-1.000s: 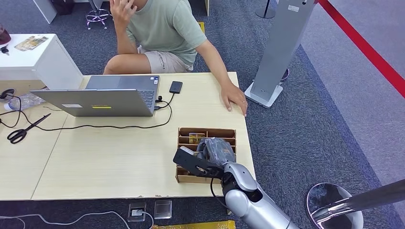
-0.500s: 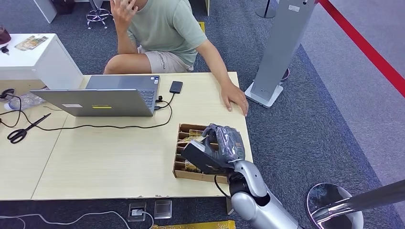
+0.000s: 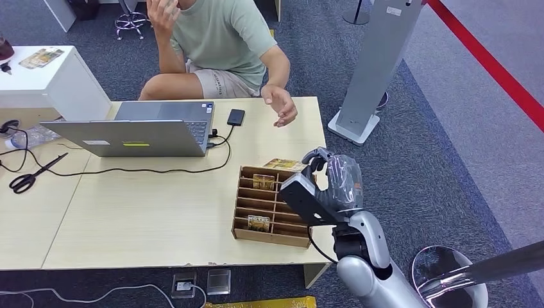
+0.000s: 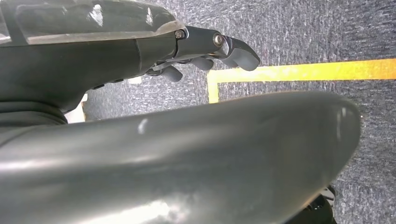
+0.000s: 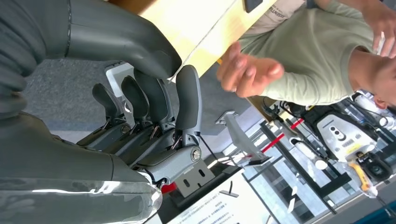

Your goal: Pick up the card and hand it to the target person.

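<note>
Head view. The right hand point(image 3: 333, 183) is raised above the right end of the table point(image 3: 141, 218), just beside the wooden divider box point(image 3: 269, 205). A card point(image 3: 285, 165) shows at its fingertips, lying nearly flat over the far right corner of the box; the thumb and a finger appear to close on its right edge, though the contact is small and partly hidden. Two further cards stand in the box compartments, one in the far row point(image 3: 263, 181) and one in the near row point(image 3: 258, 223). The person point(image 3: 224, 38) sits at the far side of the table with one hand point(image 3: 281, 106) lifted, palm open, above the far right edge; the other hand is at the head. A laptop point(image 3: 141, 128), a small black box point(image 3: 236, 117), a cable point(image 3: 128, 171) and scissors point(image 3: 29, 176) lie on the left half of the table.

Left wrist view. The left hand point(image 4: 205, 51) hangs over grey carpet with a yellow floor line point(image 4: 289, 72); its fingers are extended with nothing between them.

Right wrist view. The dark fingers point(image 5: 187, 98) of the right hand bend toward the thick thumb point(image 5: 112, 32); the card itself cannot be made out here. Beyond them the person's open palm point(image 5: 247, 74) faces the hand, well apart from it.
</note>
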`<move>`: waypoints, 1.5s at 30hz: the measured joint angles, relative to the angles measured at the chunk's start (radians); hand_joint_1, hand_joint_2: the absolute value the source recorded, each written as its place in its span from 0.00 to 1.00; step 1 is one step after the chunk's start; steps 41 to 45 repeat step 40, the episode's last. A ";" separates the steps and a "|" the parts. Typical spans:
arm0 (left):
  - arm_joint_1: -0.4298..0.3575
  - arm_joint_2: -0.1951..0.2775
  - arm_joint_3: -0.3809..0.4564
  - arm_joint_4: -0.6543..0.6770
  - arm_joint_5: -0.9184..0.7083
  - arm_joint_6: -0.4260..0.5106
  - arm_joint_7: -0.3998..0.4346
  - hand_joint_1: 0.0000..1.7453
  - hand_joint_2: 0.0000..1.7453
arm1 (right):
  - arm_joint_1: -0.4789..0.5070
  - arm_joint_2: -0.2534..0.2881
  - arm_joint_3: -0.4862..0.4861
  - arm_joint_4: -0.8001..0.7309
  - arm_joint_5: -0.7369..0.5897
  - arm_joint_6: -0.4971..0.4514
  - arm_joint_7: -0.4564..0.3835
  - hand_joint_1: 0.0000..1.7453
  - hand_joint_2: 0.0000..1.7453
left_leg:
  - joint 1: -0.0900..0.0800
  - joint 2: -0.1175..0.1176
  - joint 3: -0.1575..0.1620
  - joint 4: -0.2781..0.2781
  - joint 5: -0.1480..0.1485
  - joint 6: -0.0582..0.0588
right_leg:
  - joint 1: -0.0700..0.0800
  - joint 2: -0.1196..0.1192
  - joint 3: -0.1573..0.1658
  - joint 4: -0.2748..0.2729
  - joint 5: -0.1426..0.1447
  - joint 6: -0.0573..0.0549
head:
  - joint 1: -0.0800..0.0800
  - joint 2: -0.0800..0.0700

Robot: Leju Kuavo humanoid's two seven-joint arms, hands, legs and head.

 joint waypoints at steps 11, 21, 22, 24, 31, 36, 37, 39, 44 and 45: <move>-0.008 0.000 -0.013 0.000 -0.049 -0.024 -0.016 0.00 0.00 | -0.315 0.055 0.001 0.315 -0.071 0.035 -0.016 0.83 1.00 | 0.000 0.000 0.000 0.000 0.001 0.000 | 0.000 -0.001 0.000 0.001 0.001 0.000 | 0.000 0.000; -0.018 0.000 -0.036 0.000 -0.056 -0.024 0.001 0.00 0.00 | -0.503 0.146 0.016 0.693 -0.063 0.037 -0.021 0.83 1.00 | 0.000 -0.001 -0.001 0.000 0.001 0.000 | 0.000 -0.001 0.000 0.001 0.001 0.000 | 0.001 0.000; -0.018 0.000 -0.038 0.000 -0.056 -0.025 0.003 0.00 0.00 | -0.509 0.153 0.020 0.719 -0.060 0.037 -0.021 0.83 1.00 | 0.000 -0.001 -0.001 0.000 0.001 0.000 | 0.000 -0.001 0.000 0.001 0.001 0.000 | 0.001 0.000; -0.018 0.000 -0.042 0.000 -0.056 -0.027 0.004 0.00 0.00 | -0.518 0.168 0.028 0.767 -0.055 0.038 -0.023 0.42 1.00 | 0.000 -0.001 -0.001 0.000 0.001 0.000 | 0.000 -0.001 0.000 0.001 0.001 0.000 | 0.000 0.000; -0.018 0.000 -0.055 0.000 -0.061 -0.042 -0.001 0.00 0.00 | -0.524 0.196 0.043 0.867 -0.065 0.020 -0.035 0.00 1.00 | 0.000 -0.001 0.000 0.000 0.001 0.000 | 0.000 -0.001 0.000 0.001 0.001 0.000 | 0.000 0.000; -0.017 0.000 -0.059 0.000 -0.058 -0.037 -0.009 0.00 0.00 | -0.523 0.194 0.045 0.880 -0.104 -0.014 -0.047 0.00 1.00 | 0.000 -0.001 0.000 0.000 0.001 0.000 | 0.000 -0.001 0.000 0.001 0.001 0.000 | 0.001 0.000; -0.017 0.000 -0.059 0.000 -0.055 -0.036 -0.010 0.00 0.00 | -0.521 0.192 0.045 0.877 -0.113 -0.021 -0.049 0.00 1.00 | 0.000 -0.001 0.000 0.000 0.001 0.000 | 0.000 -0.001 0.000 0.001 0.001 0.000 | 0.000 0.000; -0.015 0.000 -0.060 0.000 -0.050 -0.033 -0.012 0.00 0.00 | -0.513 0.183 0.041 0.860 -0.130 -0.030 -0.052 0.00 1.00 | 0.000 0.000 0.000 0.000 0.001 0.000 | 0.000 0.000 0.000 0.001 0.001 0.000 | 0.000 0.000; -0.014 0.000 -0.060 0.000 -0.049 -0.033 -0.013 0.00 0.00 | -0.510 0.181 0.040 0.854 -0.134 -0.032 -0.052 0.00 1.00 | 0.000 0.000 0.000 0.000 0.001 0.000 | 0.000 0.000 0.000 0.001 0.001 0.000 | 0.000 0.000; -0.014 0.000 -0.060 0.000 -0.049 -0.033 -0.013 0.00 0.00 | -0.510 0.181 0.040 0.854 -0.134 -0.032 -0.052 0.00 1.00 | 0.000 0.000 0.000 0.000 0.001 0.000 | 0.000 0.000 0.000 0.001 0.001 0.000 | 0.000 0.000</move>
